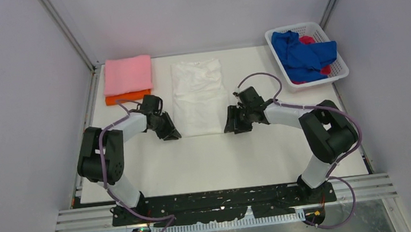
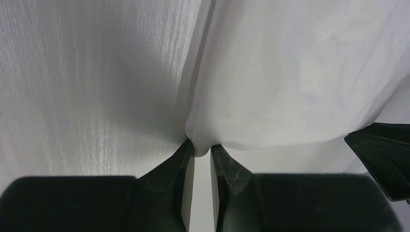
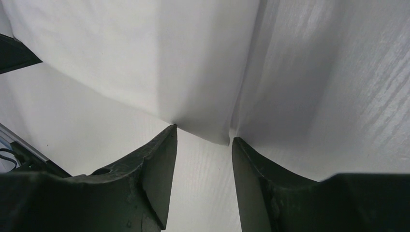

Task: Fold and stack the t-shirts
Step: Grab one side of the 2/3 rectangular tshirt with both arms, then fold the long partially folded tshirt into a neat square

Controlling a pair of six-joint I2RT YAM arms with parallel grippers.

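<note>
The white t-shirt (image 1: 198, 96) lies flat mid-table, folded into a long strip. My left gripper (image 1: 171, 134) is at its near left corner. In the left wrist view (image 2: 202, 147) the jaws are nearly together and pinch a nub of the shirt's corner (image 2: 290, 72). My right gripper (image 1: 230, 126) is at the near right corner. In the right wrist view (image 3: 204, 133) it is open, and the shirt's corner (image 3: 145, 58) lies at its fingertips. A folded pink t-shirt (image 1: 127, 75) lies on a folded orange one (image 1: 127, 97) at the back left.
A white lattice basket (image 1: 334, 50) at the back right holds a crumpled blue t-shirt (image 1: 303, 54) and a red one (image 1: 307, 39). The white table (image 1: 225, 160) ends at grey walls on three sides. The two arms reach in from the near edge.
</note>
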